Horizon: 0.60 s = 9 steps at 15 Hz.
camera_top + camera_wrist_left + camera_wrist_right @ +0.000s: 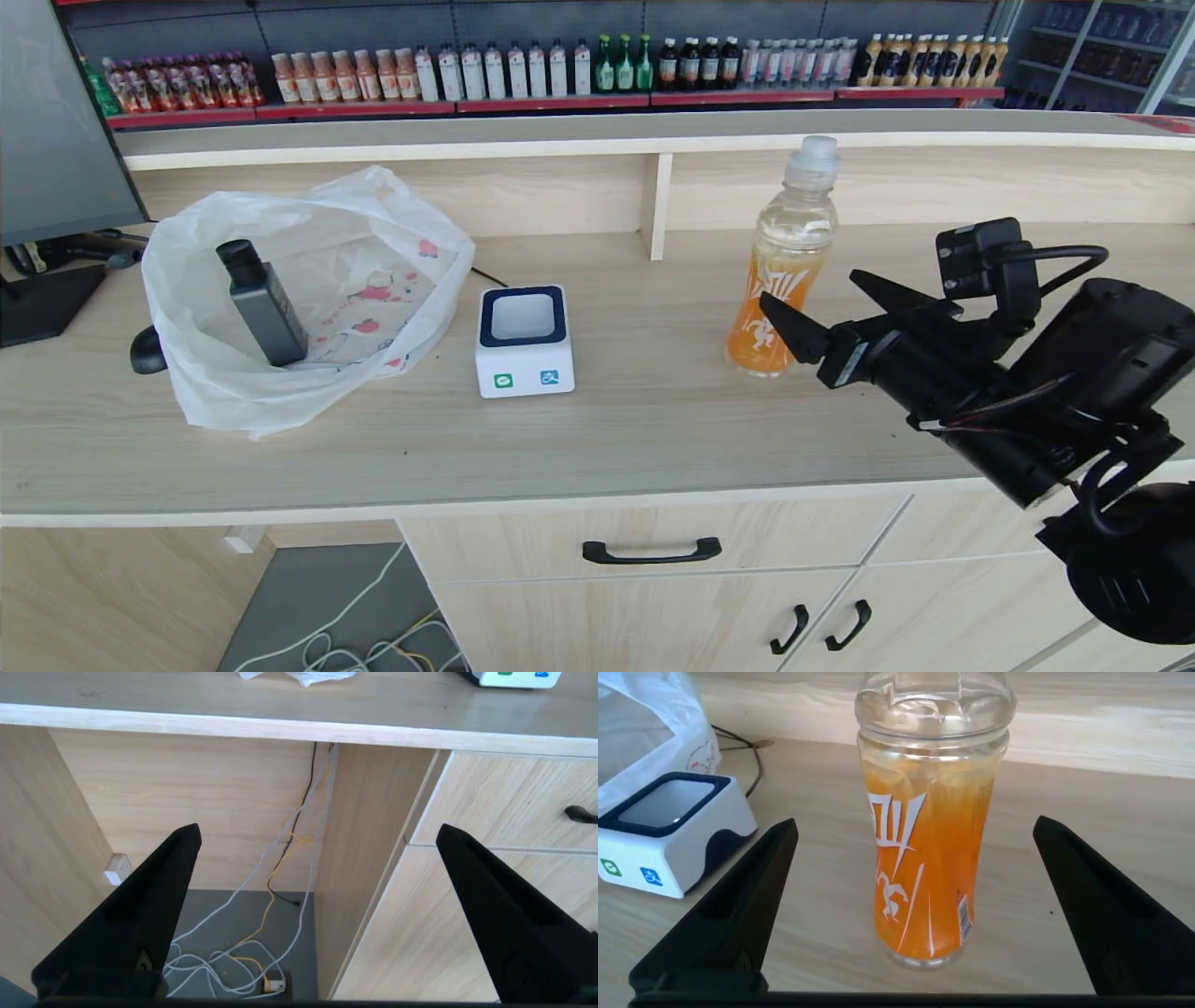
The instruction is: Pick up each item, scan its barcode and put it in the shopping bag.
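Right tool [808, 286] has its two fingers [738, 924] spread wide and holds nothing. It points at the orange bottle [789, 233], so the step in hand looks like picking up this bottle. A dark grey bottle [263, 303] stands inside the shopping bag [187, 280] on the robot's left, so the orange one looks like the item left to do. It stands upright on the desk [607, 439] with its cap on, to the right of the white scanner [523, 341], which sits between it and the bag. Seen from the right wrist, the bottle is in the middle of the gap between the fingers, with room on both sides. From the head, one fingertip crosses the low part of the bottle, and it is hard to tell if it touches. Next, the tool likely needs to slide ahead until the fingers are on both sides of the orange part, then close softly and lift. The bottle is tall and round, so a hard push could tip it. A small barcode [964, 917] seems to sit low on its side, and that side would have to face the scanner. Left tool [318, 831] also has its fingers spread, holds nothing, and hangs high in front of the desk, well above some cables [271, 905].
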### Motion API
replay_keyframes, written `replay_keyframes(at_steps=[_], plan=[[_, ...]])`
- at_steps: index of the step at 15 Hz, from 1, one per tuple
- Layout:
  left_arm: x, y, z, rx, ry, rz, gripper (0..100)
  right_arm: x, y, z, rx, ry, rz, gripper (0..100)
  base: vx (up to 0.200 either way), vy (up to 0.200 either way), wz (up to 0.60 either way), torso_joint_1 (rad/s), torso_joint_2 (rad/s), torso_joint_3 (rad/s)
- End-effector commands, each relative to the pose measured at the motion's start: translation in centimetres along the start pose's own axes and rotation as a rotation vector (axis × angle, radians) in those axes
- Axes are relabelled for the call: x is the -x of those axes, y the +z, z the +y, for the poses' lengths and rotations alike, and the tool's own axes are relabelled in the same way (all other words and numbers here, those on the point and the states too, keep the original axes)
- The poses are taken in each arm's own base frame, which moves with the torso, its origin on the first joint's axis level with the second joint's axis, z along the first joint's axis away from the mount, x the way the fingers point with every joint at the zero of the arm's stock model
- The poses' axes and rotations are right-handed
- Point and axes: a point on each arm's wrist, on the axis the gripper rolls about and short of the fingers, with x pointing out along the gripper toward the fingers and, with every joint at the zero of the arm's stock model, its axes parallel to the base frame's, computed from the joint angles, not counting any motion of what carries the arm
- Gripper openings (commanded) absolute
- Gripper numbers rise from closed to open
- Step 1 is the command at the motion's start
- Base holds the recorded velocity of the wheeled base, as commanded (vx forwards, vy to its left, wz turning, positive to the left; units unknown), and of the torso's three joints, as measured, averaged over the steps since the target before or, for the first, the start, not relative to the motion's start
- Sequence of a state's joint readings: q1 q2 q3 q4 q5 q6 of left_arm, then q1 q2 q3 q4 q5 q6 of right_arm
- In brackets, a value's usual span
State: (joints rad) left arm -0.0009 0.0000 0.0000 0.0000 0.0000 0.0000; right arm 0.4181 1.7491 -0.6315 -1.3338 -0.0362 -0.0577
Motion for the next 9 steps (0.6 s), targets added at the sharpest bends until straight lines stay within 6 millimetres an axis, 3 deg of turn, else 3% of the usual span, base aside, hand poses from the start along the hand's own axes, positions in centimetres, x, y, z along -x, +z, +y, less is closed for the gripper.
replay_keyframes(at_steps=[1, 9], plan=[[0.0, 0.0, 0.0, 0.0, -0.001, 0.0, 100, -0.6, -0.9, -0.1, 0.001, -0.005, 0.022, 100, 0.0, 0.0, 0.0, 0.0, 0.0, 0.0], [0.0, 0.0, 0.0, 0.0, 0.001, 0.0, 100, -3.2, -1.2, -1.0, 0.007, -0.032, -0.011, 100, 0.0, 0.0, 0.0, 0.0, 0.0, 0.0]])
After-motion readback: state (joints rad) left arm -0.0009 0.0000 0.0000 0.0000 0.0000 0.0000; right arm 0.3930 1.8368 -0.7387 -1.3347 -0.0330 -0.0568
